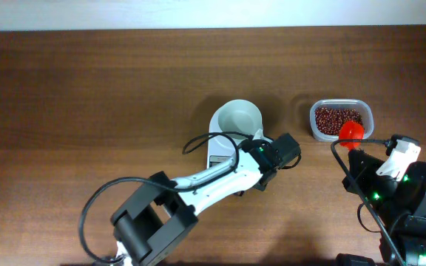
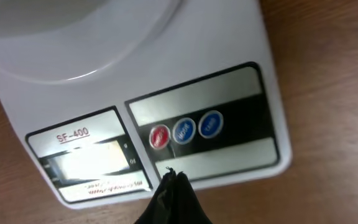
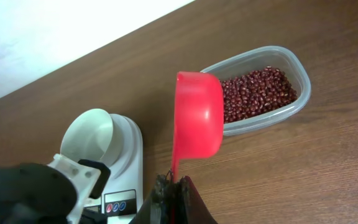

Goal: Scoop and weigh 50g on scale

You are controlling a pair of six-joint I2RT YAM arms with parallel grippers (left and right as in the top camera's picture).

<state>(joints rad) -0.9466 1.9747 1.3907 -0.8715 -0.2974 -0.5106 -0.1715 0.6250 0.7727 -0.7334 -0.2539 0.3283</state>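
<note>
The white scale (image 1: pixel 214 146) stands at mid-table with its round white bowl (image 1: pixel 237 118) on the far end. My left gripper (image 1: pixel 256 157) hangs over the scale's front. In the left wrist view it (image 2: pixel 174 178) is shut and empty, its tips at the scale's (image 2: pixel 229 37) front edge below the red button (image 2: pixel 159 137). My right gripper (image 3: pixel 173 184) is shut on the handle of a red scoop (image 3: pixel 197 115). The scoop (image 1: pixel 351 131) is tipped on its side over the near end of the dark red beans (image 3: pixel 257 90); its inside is hidden.
The beans lie in a clear plastic container (image 1: pixel 366 118) right of the scale, its rim (image 3: pixel 300 102) showing in the right wrist view. The left arm (image 1: pixel 198 181) stretches from the lower left across the scale's front. A black cable (image 1: pixel 198 140) loops beside the scale.
</note>
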